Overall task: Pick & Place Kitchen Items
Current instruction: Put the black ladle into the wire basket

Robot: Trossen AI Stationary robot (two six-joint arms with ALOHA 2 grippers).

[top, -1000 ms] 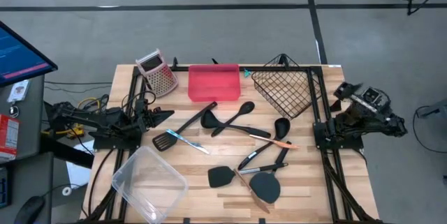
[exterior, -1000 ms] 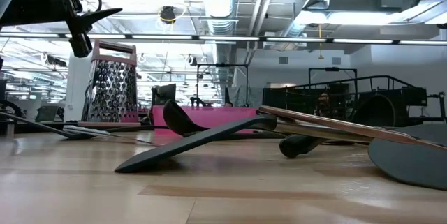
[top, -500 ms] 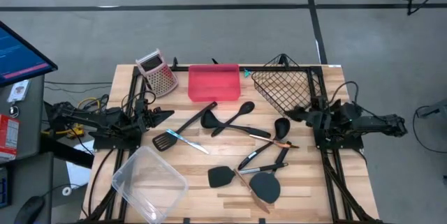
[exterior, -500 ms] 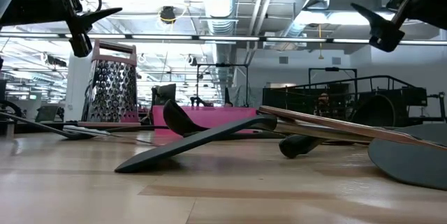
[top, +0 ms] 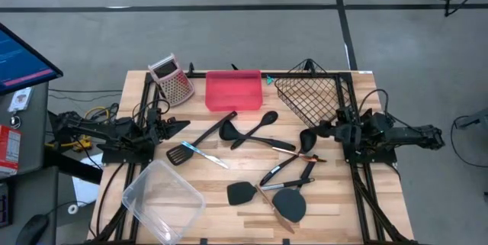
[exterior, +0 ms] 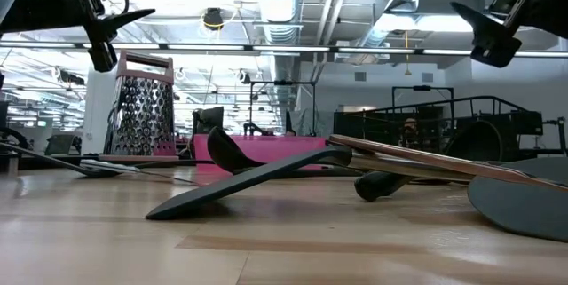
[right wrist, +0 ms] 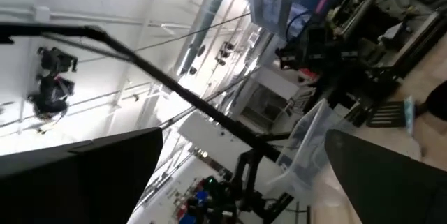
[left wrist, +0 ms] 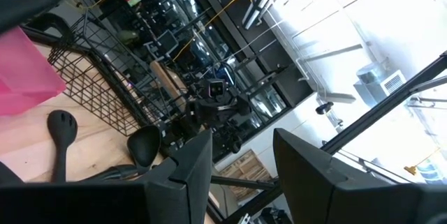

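Reaching farther tableward since earlier: right gripper (top: 319, 128).

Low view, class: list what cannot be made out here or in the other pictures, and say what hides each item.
- Clear plastic container: absent from the low view, outside its frame.
- Wire basket: its inside is hidden in the low view, which shows only the side.
- Utensils beneath the large black spatula: overlapped in the high view.
- Right gripper: table under it unseen in the right wrist view, aimed upward.

Around the pink tray (top: 232, 90), the grater (top: 171, 78) and wire basket (top: 309, 98) flank it, utensils (top: 252, 127) crowd its front.
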